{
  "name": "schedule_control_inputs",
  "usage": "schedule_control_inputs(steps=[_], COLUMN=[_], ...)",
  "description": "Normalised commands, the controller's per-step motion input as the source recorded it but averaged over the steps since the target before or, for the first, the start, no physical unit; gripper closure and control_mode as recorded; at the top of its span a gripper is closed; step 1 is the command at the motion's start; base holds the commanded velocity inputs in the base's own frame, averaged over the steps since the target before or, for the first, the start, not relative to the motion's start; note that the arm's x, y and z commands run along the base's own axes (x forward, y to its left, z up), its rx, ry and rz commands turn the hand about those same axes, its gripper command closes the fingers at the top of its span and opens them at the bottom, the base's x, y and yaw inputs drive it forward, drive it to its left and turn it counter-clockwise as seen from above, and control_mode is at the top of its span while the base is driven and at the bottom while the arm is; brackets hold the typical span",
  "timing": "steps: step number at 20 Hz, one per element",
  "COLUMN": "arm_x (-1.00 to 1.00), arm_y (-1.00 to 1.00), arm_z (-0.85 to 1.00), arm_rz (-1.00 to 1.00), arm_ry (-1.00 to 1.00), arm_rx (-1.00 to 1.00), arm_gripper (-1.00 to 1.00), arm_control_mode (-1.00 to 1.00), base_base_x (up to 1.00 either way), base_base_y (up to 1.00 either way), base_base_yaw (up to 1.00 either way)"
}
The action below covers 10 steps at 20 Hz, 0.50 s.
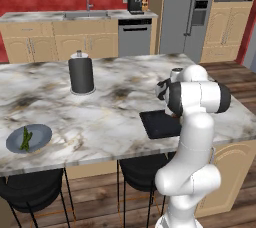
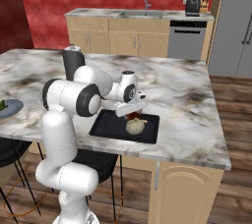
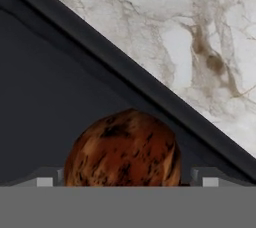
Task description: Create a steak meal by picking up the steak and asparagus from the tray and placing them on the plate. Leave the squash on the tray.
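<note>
Tool (image 2: 134, 115) low over the black tray (image 2: 110, 126), its finger tips (image 3: 44, 178) spread either side of the steak (image 3: 124, 149) but showing too little to tell whether they grip it. Steak sits near the tray's far rim, the pale squash (image 2: 135, 126) just beside it. Far along the marble tabletop (image 1: 110, 117), the grey-blue plate (image 1: 40, 138) carries the asparagus (image 1: 25, 138).
</note>
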Motion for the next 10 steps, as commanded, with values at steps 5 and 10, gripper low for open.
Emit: schedule_control_inputs(steps=[5,10], arm_x=[-0.06,-0.37], arm_y=[0.02,0.00], arm_z=[-0.02,0.19], arm_rz=[0.02,0.07], arm_ry=[0.00,-0.06], arm_rx=[0.00,0.00], arm_gripper=[1.00,1.00], arm_control_mode=[-1.00,-1.00], base_base_x=[0.00,0.00], base_base_y=[0.00,0.00], base_base_yaw=[0.00,0.00])
